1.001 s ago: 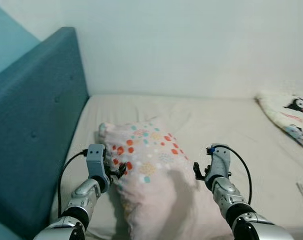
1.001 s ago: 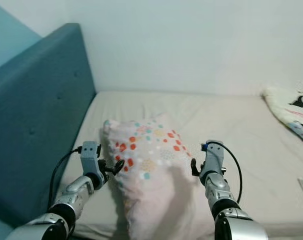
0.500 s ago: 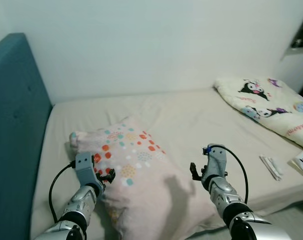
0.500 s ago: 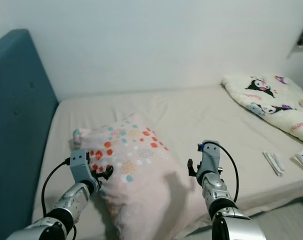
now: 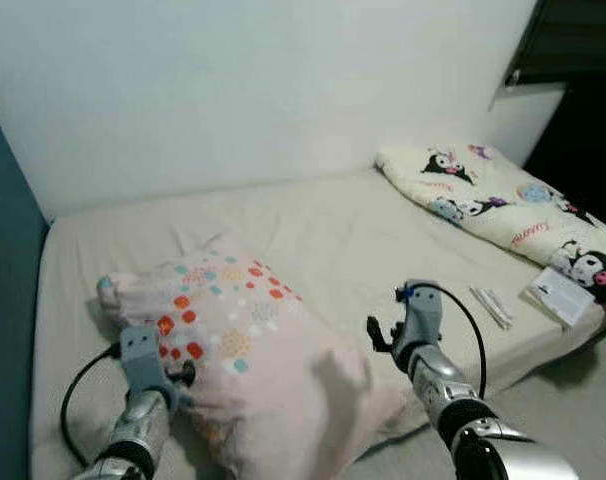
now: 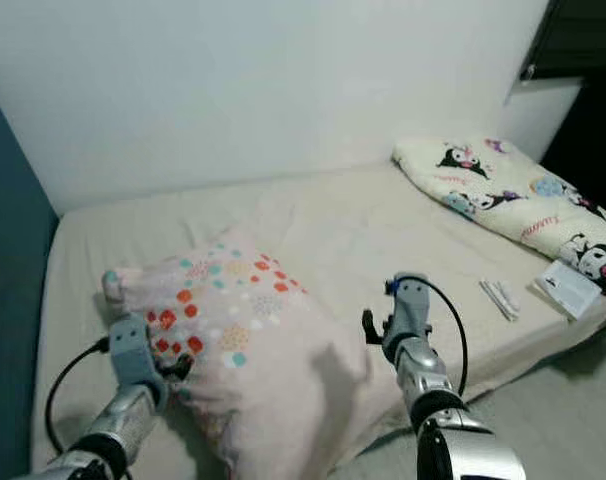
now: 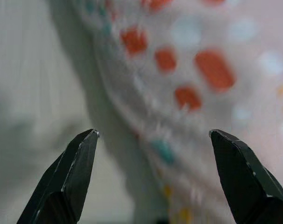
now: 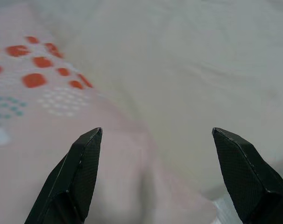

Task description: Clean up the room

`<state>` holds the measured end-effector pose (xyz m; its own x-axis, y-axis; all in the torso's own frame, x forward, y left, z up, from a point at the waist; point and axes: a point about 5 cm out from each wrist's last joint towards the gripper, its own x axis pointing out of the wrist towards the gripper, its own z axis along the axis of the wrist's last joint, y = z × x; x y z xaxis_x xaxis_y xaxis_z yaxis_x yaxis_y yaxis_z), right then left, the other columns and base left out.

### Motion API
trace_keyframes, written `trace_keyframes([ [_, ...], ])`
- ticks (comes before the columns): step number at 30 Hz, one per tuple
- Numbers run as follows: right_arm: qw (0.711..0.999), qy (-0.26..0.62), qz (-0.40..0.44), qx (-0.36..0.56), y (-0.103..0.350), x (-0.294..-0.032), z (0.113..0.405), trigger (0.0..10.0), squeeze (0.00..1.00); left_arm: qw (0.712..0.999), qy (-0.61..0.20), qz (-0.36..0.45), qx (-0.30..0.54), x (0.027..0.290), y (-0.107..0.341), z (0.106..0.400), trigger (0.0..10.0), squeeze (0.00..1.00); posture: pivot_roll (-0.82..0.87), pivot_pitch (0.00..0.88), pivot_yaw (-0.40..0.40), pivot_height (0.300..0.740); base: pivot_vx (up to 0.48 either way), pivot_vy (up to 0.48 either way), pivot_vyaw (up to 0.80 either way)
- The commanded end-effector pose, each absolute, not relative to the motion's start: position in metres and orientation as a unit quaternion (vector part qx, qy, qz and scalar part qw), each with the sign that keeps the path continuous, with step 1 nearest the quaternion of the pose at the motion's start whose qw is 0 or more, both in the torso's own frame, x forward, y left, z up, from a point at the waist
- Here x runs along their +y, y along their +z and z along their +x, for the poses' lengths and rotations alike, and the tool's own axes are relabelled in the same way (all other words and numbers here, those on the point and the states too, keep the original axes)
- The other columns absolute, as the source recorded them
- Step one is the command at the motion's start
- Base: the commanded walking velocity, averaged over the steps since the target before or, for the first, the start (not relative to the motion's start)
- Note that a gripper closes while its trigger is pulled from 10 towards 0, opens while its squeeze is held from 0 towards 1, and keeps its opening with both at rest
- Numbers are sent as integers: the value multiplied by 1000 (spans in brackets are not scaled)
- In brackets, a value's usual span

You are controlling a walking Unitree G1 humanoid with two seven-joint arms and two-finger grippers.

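While the pillow (image 5: 245,350) (pink, with dots) lies on the bed (image 5: 363,250), my left gripper (image 7: 153,179) and right gripper (image 8: 155,175) flank it, both spread wide, holding nothing.

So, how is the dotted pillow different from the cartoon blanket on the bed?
The dotted pillow is pale pink with orange and teal dots; the cartoon blanket is cream with black-and-white characters. The pillow lies near the robot, between the left claw and right claw; the blanket lies at the far right. Both rest on the beige bed.
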<state>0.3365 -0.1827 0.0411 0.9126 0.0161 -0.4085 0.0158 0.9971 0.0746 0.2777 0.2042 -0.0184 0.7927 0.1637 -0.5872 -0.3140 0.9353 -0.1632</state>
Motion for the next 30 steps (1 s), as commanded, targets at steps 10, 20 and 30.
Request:
trace_keyframes([
  [10,977,17,50,206,48,-178,343,10000,0,911,64,-261,313,181,-27,272,10000,0,-61,0,-55,690,0,0,0],
  [20,982,7,63,180,62,-194,349,10000,0,912,-19,-316,261,169,-16,280,10000,0,-62,0,-61,650,0,0,0],
  [30,981,-20,69,182,54,-220,338,10000,0,927,-12,-342,153,183,16,306,10000,0,-76,0,-63,615,0,0,0],
])
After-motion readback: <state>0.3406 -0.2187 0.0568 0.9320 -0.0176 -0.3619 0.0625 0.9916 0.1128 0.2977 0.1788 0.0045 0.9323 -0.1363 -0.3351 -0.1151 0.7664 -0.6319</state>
